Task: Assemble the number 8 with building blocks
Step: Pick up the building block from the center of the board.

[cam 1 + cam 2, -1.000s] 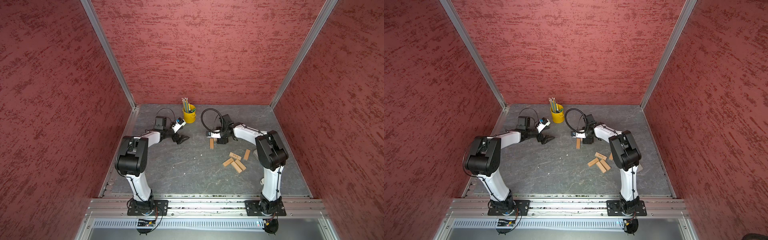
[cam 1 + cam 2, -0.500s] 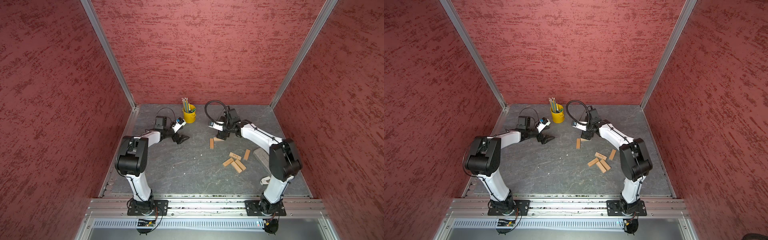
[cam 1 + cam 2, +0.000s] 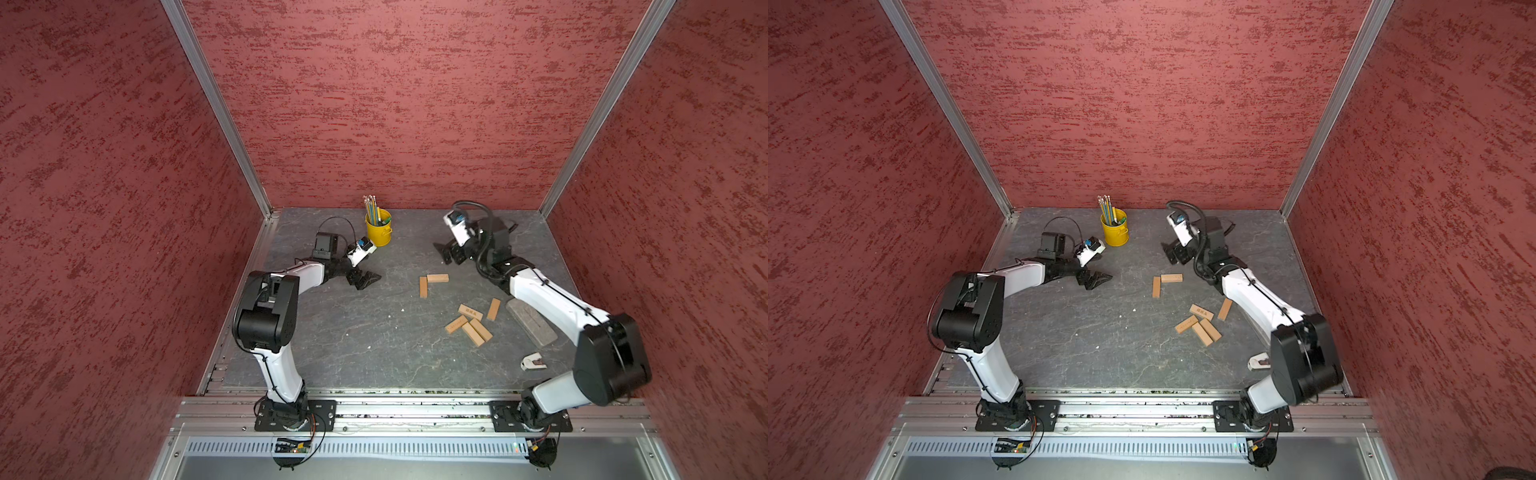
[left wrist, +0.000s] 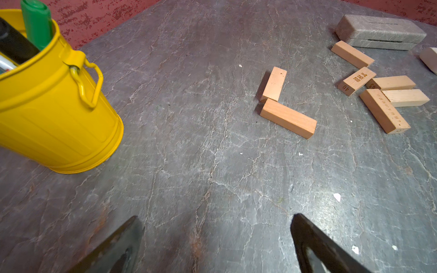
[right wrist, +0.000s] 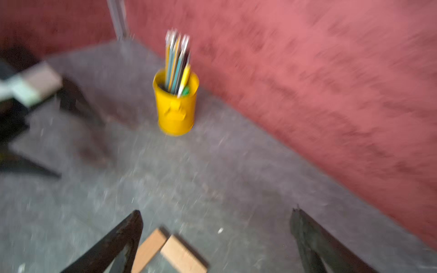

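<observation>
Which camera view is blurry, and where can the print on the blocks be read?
Right wrist view: smeared throughout, yellow bucket and two touching blocks soft-edged. Left wrist view: sharp, print clear on one loose block. Both top views: crisp, but the loose blocks are too small to read.

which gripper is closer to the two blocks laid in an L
Right. The right gripper is open just beyond the L-shaped pair of blocks, toward the back wall; the left gripper, also open, sits farther off on their left.
</observation>
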Tool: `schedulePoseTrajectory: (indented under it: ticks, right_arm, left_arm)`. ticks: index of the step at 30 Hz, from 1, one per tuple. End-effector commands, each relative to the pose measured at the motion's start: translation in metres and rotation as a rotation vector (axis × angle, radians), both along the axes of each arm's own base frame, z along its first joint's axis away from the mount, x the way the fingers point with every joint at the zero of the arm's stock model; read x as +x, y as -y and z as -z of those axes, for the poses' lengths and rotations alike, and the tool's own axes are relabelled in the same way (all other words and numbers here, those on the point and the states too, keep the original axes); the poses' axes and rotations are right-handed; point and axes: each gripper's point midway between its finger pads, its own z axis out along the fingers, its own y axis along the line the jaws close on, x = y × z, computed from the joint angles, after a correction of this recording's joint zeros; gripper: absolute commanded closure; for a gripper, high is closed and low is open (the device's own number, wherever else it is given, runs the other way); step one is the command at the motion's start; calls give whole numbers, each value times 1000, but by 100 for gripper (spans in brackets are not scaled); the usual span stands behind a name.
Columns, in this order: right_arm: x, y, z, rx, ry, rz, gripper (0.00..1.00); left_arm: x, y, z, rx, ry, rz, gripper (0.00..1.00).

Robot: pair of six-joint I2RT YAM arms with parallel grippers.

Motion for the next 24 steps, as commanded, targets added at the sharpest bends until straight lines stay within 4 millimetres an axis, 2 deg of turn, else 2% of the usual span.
schedulePoseTrajectory:
  ticks: [1, 3, 5, 7, 10, 12, 16, 20, 24]
  right_arm:
    - [-1, 24, -80, 183, 149, 131, 1]
    - [16, 52, -40, 179, -24, 320, 1]
    - [15, 64, 16, 175, -233, 387, 1]
    - [-3, 69, 55, 206, -350, 427, 4]
    - [-38, 93, 104, 207, -518, 569, 22]
    - [-63, 109, 124, 151, -650, 664, 26]
    - [-103, 103, 140, 183, -836, 635, 29]
    - [-129, 104, 172, 233, -926, 610, 28]
    - [-154, 122, 212, 257, -1028, 733, 33]
  left_arm:
    - [3, 1, 2, 14, -1, 9, 1]
    - [2, 1, 2, 14, 0, 11, 1]
    - [2, 1, 3, 15, 1, 10, 1]
    - [4, 1, 2, 16, -3, 9, 1]
    - [2, 2, 5, 24, -10, 13, 1]
    - [5, 3, 5, 29, -15, 8, 1]
    - [5, 4, 6, 37, -29, 16, 1]
    - [0, 4, 7, 38, -5, 23, 1]
    - [0, 5, 8, 42, -2, 23, 1]
